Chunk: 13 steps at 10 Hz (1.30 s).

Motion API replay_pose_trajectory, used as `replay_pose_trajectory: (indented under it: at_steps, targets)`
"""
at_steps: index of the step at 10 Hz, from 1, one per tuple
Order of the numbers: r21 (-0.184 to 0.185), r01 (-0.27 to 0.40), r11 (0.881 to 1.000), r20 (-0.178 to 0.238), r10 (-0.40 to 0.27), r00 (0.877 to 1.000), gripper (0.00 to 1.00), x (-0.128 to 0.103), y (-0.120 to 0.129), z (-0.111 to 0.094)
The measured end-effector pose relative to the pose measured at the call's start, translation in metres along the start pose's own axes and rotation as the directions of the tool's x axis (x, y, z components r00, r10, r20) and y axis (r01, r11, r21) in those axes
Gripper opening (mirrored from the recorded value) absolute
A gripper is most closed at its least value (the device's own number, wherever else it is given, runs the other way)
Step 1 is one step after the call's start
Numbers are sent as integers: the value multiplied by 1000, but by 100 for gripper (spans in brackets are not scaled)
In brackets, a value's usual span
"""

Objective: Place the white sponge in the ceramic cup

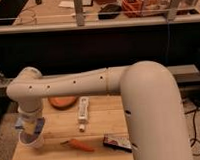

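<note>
One white sponge (pixel 29 127) is pinched between the closed fingers (pixel 40 125) of the gripper (pixel 30 126), just above the mouth of the cup (pixel 31 143) near the front-left corner of the bench (pixel 58 127). The step looks like the release: lower slightly, centred, then open. A carrot (pixel 80 144) lies by the front edge, near the cup but apart from it.

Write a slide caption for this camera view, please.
Robot's tool holds the white sponge just above the ceramic cup on a wooden table.
</note>
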Motion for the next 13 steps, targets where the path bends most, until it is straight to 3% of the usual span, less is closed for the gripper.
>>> replay_pose_trajectory:
  at_steps: [2, 4, 5, 6, 8, 9, 13]
  targets:
    - [-62, 61, 996, -51, -64, 997, 0, -8, -4, 5]
    - [-141, 118, 983, -108, -134, 985, 0, -8, -5, 14]
    - [-179, 133, 975, -122, -156, 980, 0, -6, -6, 21]
    - [-191, 144, 971, -123, -170, 978, 2, -5, -6, 22]
    - [-204, 187, 961, -121, -214, 969, 16, -5, -4, 22]
    - [-201, 211, 956, -113, -237, 965, 30, -8, 0, 21]
    - [-214, 282, 935, -81, -304, 949, 68, -13, 10, 18]
